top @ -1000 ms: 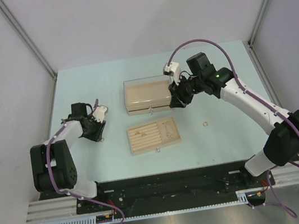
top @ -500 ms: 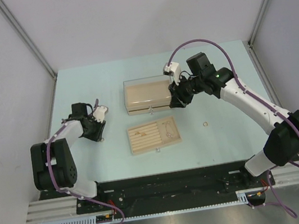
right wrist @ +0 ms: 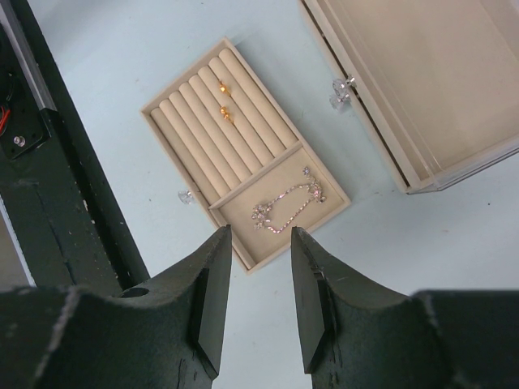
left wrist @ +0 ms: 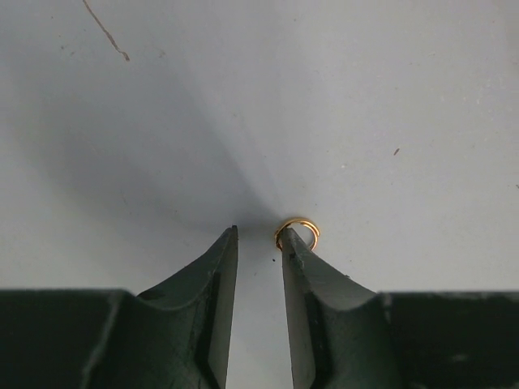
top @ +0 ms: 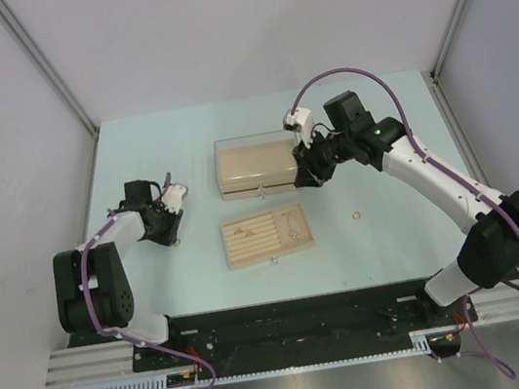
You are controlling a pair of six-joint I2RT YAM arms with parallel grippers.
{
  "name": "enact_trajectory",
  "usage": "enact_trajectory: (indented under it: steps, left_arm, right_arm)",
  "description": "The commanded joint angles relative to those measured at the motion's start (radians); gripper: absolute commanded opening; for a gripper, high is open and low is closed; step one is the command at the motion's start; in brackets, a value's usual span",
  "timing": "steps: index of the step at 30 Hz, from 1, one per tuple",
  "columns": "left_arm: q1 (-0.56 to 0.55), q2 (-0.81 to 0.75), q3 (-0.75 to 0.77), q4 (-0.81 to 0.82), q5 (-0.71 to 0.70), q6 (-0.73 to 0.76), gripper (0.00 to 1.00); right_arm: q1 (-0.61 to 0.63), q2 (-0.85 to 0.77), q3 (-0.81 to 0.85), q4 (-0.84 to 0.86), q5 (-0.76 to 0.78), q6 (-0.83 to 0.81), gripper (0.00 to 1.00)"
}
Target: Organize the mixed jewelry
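Of the mixed jewelry, one small gold ring (left wrist: 298,230) lies on the table against the tip of my left gripper's right finger (left wrist: 304,271), with one edge inside the gap. The left gripper (left wrist: 258,233) (top: 171,234) is low over the table, its jaws narrowly open with the ring's edge between them. Two gold pieces (right wrist: 220,91) sit in the slots of the beige tray (right wrist: 174,101) (top: 250,257), and a silvery chain (right wrist: 285,207) lies in its flat compartment. Another gold ring (top: 355,212) lies on the table right of the tray. My right gripper (right wrist: 260,230) (top: 308,177) hangs open above the tray.
A beige box (top: 255,164) (right wrist: 422,89) with clear walls and a small knob (right wrist: 341,87) stands behind the tray, next to the right gripper. The tray's own knob (right wrist: 186,195) points to the near edge. The dark base rail (right wrist: 57,186) runs along the table's front.
The left gripper's jaws have narrowed a little around the ring's edge. Neither arm has visibly shifted, and the right gripper keeps the same opening.
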Motion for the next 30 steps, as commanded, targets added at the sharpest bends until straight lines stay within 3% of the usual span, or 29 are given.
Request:
enact_trajectory:
  steps: [1, 8, 14, 30]
  left_arm:
    - [0.006, -0.001, -0.049, -0.001, 0.007, 0.003, 0.31]
    - [0.005, -0.006, -0.069, -0.007, 0.002, 0.017, 0.20]
    - [-0.001, 0.031, -0.039, -0.024, 0.022, 0.026, 0.00]
    - [-0.037, -0.128, 0.064, -0.082, 0.176, 0.003, 0.00]
  right_arm:
    - [-0.001, 0.007, -0.002, 0.010, -0.004, -0.004, 0.40]
    - [-0.002, 0.011, -0.002, 0.017, -0.009, -0.001, 0.40]
    - [-0.001, 0.005, -0.002, 0.015, -0.004, 0.000, 0.41]
    - [0.001, 0.008, 0.001, 0.044, -0.021, 0.022, 0.42]
